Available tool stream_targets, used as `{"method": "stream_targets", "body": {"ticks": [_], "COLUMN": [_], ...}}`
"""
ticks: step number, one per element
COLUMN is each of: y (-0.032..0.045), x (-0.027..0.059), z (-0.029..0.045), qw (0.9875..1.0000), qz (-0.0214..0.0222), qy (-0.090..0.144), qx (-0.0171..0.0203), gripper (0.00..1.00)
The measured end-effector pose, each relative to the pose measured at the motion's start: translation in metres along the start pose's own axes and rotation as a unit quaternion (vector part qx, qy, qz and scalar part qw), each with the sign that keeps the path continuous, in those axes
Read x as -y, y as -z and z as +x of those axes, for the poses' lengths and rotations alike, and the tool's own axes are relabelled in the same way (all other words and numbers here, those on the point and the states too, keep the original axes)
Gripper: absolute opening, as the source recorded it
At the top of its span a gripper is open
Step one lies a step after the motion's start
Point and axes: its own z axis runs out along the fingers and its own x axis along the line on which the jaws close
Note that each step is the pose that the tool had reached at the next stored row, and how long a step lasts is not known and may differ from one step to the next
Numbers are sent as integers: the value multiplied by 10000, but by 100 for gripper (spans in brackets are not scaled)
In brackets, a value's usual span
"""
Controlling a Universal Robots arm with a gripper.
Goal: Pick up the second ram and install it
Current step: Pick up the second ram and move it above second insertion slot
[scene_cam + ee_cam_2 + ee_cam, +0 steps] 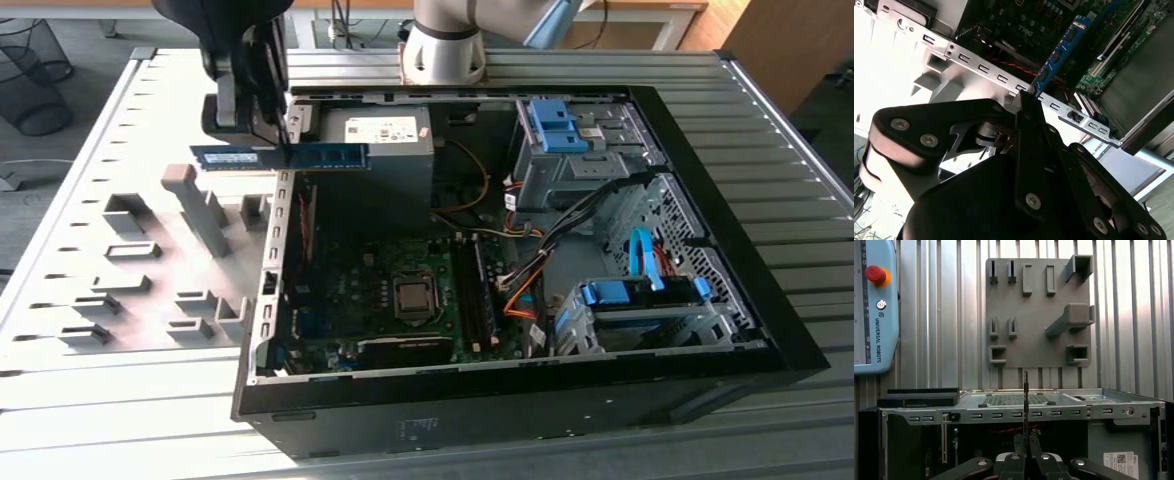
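**Carrying the second ram to its socket.** The gripper point(275, 140) is closed on the second ram point(280, 157) about midway along its length, its fingers pinching the two flat faces. It holds the stick level in the air above the side wall of the computer case point(274, 262). A grey fixture plate point(147, 275) lies on the surface point(80, 400) just outside that wall. In the second wrist view the ram point(1060, 50) projects past the gripper point(1029, 97) over the case's punched metal rail point(979, 67). In the first wrist view the stick point(1025, 390) appears edge-on, upright between the fingers point(1016, 460). The memory slots point(475, 290) sit inside the case on the motherboard point(387, 300), well apart from the stick, with loose cables point(527, 280) just beside them. The stick's long axis appears to lie across the slots' direction. Good execution would therefore turn it parallel to the free slot, keep it clear of the case wall and cables, match the notch, and press evenly at both ends.
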Motion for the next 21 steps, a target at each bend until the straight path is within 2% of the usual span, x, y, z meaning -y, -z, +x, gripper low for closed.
{"method": "stream_targets", "body": {"ticks": [21], "y": [4], "x": [157], "z": [-6], "qw": [10000], "qz": [0], "qy": [0], "qx": [0], "gripper": [14]}}
